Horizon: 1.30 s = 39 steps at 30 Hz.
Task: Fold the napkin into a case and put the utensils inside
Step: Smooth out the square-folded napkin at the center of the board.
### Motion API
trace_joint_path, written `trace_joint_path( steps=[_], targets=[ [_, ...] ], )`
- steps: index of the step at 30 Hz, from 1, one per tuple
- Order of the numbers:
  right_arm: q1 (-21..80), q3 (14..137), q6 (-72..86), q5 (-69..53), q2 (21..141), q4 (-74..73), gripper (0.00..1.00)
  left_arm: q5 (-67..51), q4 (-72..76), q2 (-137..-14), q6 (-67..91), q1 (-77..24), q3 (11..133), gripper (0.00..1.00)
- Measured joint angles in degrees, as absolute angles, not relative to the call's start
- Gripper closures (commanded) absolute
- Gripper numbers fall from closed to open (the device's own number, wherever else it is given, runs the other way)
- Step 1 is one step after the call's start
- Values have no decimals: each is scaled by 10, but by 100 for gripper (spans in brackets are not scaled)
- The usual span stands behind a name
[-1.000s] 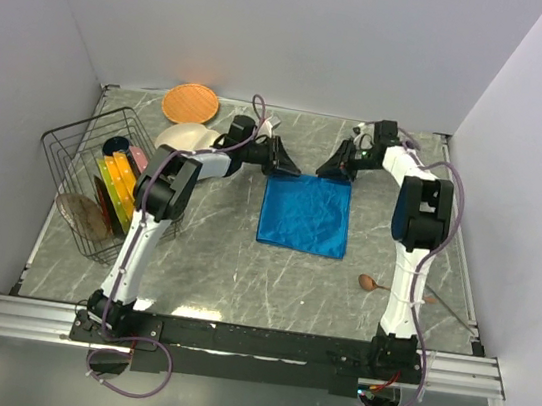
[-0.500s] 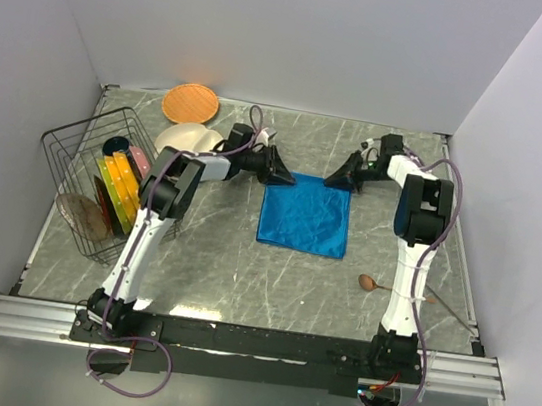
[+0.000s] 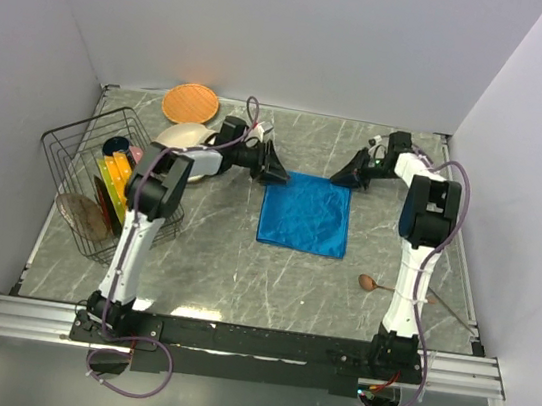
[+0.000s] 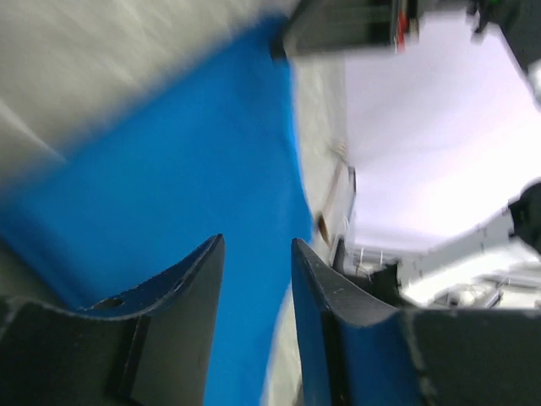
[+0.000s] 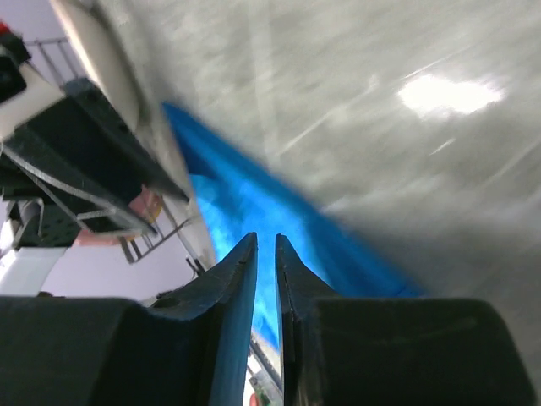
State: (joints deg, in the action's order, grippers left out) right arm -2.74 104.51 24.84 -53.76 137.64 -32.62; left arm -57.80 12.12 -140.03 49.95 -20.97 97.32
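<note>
A wire basket (image 3: 66, 139) sits well off to the outer side of the left gripper (image 3: 280, 174). It holds colourful plates (image 3: 117, 186) standing on their edges, with yellow, green and pink ones showing. A white plate (image 3: 181, 136) lies behind the left gripper, partly under that arm. An orange plate (image 3: 190, 104) lies farther back, near the wall. The blue napkin (image 3: 305, 215) lies flat on the grey worktop (image 3: 243, 260), with its two far corners near the two grippers. Both arms reach far out and bend inward, so the grippers point toward each other. The left gripper sits low, right beside the napkin's far left corner. In its wrist view the left gripper (image 4: 256, 245) has its fingers apart, and blue cloth (image 4: 169, 169) shows past the gap. The right gripper (image 3: 338, 179) sits at the far right corner. In its wrist view the right gripper (image 5: 265, 239) has its fingers almost together, with only a thin slit. I cannot tell if they pinch the cloth (image 5: 228, 211). A wooden spoon (image 3: 368, 282) lies well away from the right gripper, closer to that arm's base.
</note>
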Motion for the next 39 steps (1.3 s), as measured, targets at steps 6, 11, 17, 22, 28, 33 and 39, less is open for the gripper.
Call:
trace_joint_path(
  steps=[6, 11, 17, 22, 28, 33, 39],
  targets=[
    [-15, 920, 224, -554, 1220, -336, 77, -600, 110, -1206, 441, -250, 795, 58],
    [16, 824, 213, -572, 1138, -322, 78, -615, 145, -1154, 430, -318, 716, 59],
    [34, 743, 198, -571, 1168, -326, 80, -619, 164, -1210, 442, -327, 677, 59],
    [27, 742, 166, -540, 1216, -340, 84, -622, 160, -1266, 440, -313, 672, 60],
    [17, 759, 135, -531, 1232, -347, 85, -646, 123, -1273, 401, -295, 684, 55],
    [19, 763, 123, -531, 1230, -368, 70, -639, -17, -1273, 289, -280, 761, 37],
    [23, 879, 79, -519, 1227, -454, 32, -578, -181, -1228, 128, -273, 814, 17]
  ],
)
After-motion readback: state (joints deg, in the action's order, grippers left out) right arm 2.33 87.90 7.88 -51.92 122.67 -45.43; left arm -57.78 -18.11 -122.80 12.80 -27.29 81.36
